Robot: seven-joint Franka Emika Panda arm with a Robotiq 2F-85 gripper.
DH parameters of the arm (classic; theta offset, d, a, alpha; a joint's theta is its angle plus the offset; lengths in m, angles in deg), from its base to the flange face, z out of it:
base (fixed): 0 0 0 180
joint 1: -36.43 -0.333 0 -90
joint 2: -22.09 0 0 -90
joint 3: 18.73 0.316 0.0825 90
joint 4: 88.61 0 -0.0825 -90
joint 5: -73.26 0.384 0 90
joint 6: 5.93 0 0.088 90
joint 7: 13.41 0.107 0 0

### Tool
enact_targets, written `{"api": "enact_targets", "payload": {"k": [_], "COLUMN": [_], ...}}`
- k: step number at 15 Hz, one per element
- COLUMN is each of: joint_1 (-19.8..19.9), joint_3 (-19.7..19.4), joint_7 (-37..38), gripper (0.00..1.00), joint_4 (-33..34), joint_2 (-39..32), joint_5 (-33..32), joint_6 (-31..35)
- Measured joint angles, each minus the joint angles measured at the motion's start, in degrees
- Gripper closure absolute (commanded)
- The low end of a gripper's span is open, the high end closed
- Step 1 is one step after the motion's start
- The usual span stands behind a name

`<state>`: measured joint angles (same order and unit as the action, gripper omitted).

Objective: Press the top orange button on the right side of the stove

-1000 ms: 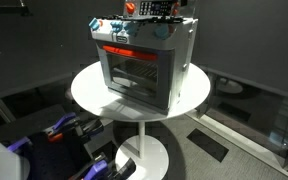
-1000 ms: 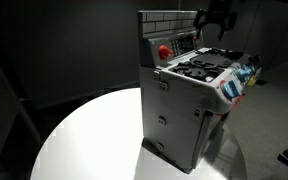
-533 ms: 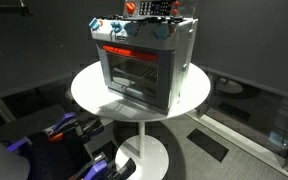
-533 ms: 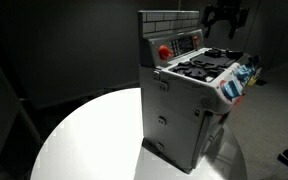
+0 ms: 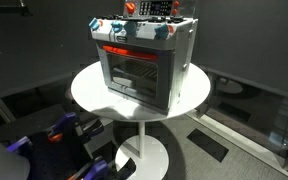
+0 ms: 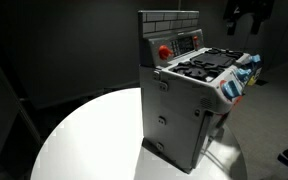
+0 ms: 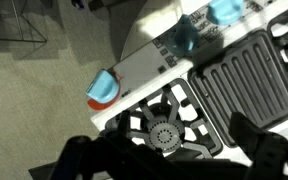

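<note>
The silver-grey toy stove (image 5: 144, 65) stands on a round white table; it also shows in an exterior view (image 6: 189, 110). Its back panel carries a red knob (image 6: 165, 51) and a strip of small orange buttons (image 6: 190, 41). My gripper (image 6: 246, 12) hangs in the air above and beyond the stove's front edge, apart from the panel, its fingers spread. In the wrist view the dark fingers frame the bottom of the picture (image 7: 169, 160) over a burner (image 7: 164, 132), with a ribbed griddle (image 7: 239, 85) and teal knobs (image 7: 102, 88) beyond. The buttons do not show there.
The white table (image 5: 94, 92) stands on a pedestal base (image 5: 144, 155); its wide top also shows in an exterior view (image 6: 84, 140). Purple and orange equipment (image 5: 59, 130) sits low beside it. Dark walls surround the table.
My gripper has moved up and sideways away from the stove's back panel, towards the knob side, over the last second. The stove has not moved.
</note>
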<state>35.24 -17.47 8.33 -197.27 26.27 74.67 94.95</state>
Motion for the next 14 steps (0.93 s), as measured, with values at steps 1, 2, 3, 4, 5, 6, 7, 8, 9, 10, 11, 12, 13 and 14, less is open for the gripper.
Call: {"api": "enact_targets", "payload": {"k": [1,2,3,4,5,6,7,8,9,10,11,12,13,14], "joint_1": [0.0,0.0,0.0,0.0,0.0,0.0,0.0,0.0,0.0,0.0,0.0,0.0,0.0,0.0], "joint_3": [0.0,0.0,0.0,0.1,0.1,0.2,0.2,0.2,0.2,0.2,0.2,0.2,0.2,0.2], "joint_7": [-1.5,-3.0,-4.4,-5.5,-6.5,-7.3,-8.1,-8.7,-9.2,-9.6,-9.8,-9.9,-9.9,-9.9], "gripper": [0.00,0.00,0.00,0.00,0.00,0.00,0.00,0.00,0.00,0.00,0.00,0.00,0.00,0.00], "joint_4": [-1.3,-2.6,-4.0,-5.4,-6.8,-8.3,-9.6,-10.9,-12.1,-13.2,-14.1,-14.9,-15.5,-15.8], "joint_2": [1.3,2.7,4.2,5.6,7.0,8.5,10.0,11.2,12.4,13.4,14.2,14.8,15.2,15.4], "joint_5": [-0.3,-0.6,-0.8,-1.1,-1.4,-1.5,-1.5,-1.5,-1.5,-1.5,-1.5,-1.4,-1.4,-1.4], "joint_6": [-0.3,-0.5,-0.5,-0.5,-0.5,-0.5,-0.5,-0.4,-0.2,0.0,0.1,0.1,0.1,0.1]}}
